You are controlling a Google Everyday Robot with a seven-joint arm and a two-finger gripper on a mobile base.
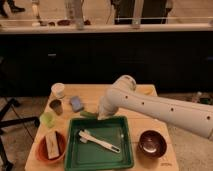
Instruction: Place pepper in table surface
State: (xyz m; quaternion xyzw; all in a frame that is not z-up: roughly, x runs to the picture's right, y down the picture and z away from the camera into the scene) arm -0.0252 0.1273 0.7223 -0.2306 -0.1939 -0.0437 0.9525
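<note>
The pepper (pixel 89 114) is a small dark green sliver held just beyond the far edge of the green tray (pixel 125 152), well above the light wooden table surface (pixel 142 91). My gripper (pixel 102 115) comes in from the right on the white arm and sits at the pepper's right end, over the tray's far rim. The arm hides where the gripper and the pepper meet.
A white utensil (pixel 99 141) lies in the tray. A blue sponge (pixel 76 103), a white cup (pixel 58 90), a dark metal cup (pixel 56 106) and a pale green cup (pixel 47 118) stand at the left. A red bowl (pixel 51 146) sits front left and a dark bowl (pixel 151 142) front right.
</note>
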